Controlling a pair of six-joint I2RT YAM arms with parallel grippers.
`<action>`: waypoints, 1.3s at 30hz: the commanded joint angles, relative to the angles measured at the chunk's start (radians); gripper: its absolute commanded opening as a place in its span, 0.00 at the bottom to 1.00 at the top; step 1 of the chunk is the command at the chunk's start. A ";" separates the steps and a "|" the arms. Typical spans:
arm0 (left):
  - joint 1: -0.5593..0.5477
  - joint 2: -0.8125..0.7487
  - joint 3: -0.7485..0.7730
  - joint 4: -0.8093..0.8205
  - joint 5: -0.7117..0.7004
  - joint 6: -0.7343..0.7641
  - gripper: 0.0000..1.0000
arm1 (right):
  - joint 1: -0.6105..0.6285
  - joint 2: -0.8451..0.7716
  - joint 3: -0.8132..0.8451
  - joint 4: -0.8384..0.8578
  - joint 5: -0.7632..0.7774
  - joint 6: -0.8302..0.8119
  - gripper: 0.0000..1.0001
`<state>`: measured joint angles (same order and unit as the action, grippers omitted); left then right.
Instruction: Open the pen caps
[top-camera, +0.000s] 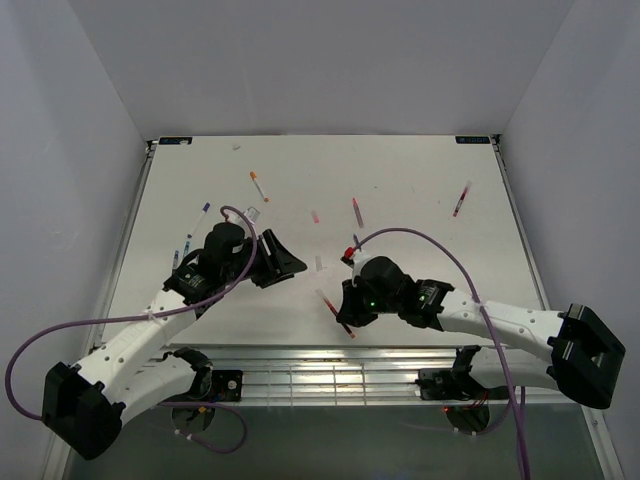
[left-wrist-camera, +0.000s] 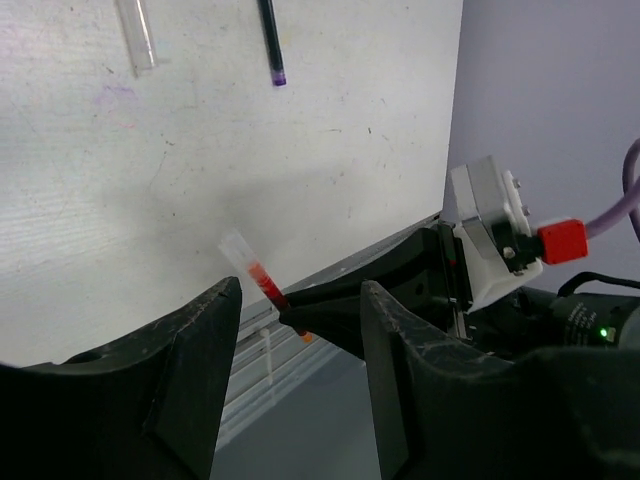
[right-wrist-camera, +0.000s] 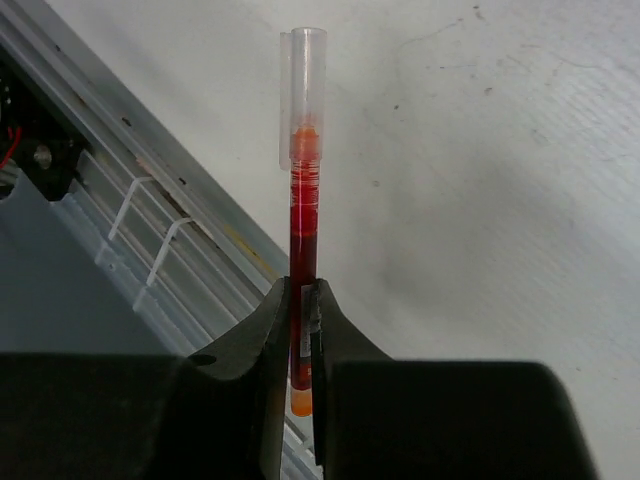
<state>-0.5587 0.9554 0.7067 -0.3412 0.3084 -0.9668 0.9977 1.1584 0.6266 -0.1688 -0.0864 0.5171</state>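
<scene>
Top view: the left hand (top-camera: 275, 257) and right hand (top-camera: 345, 303) faced each other over the surface (top-camera: 420, 180). Left wrist view: the left fingers (left-wrist-camera: 205, 330) stood apart, with the translucent pen cap (left-wrist-camera: 240, 256) seen between them. Right wrist view: the right hand was clamped on the red pen (right-wrist-camera: 303, 220), cap on its tip.

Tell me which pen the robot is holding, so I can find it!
Start at the white table, then follow the robot's right arm. The right gripper pinches one red pen. The other pens lie loose; this one is held and wears a clear cap over an orange tip.
</scene>
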 joint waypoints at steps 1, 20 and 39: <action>-0.004 -0.014 -0.019 -0.012 0.023 -0.006 0.62 | 0.060 -0.023 -0.011 0.130 0.019 0.092 0.08; -0.004 0.040 -0.092 0.001 0.026 0.016 0.62 | 0.136 -0.006 0.122 0.098 0.131 0.069 0.08; -0.017 0.086 -0.116 0.096 0.074 -0.026 0.56 | 0.137 0.087 0.156 0.199 0.062 0.064 0.08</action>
<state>-0.5674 1.0458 0.5968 -0.2794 0.3611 -0.9882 1.1282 1.2461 0.7509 -0.0418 -0.0113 0.5884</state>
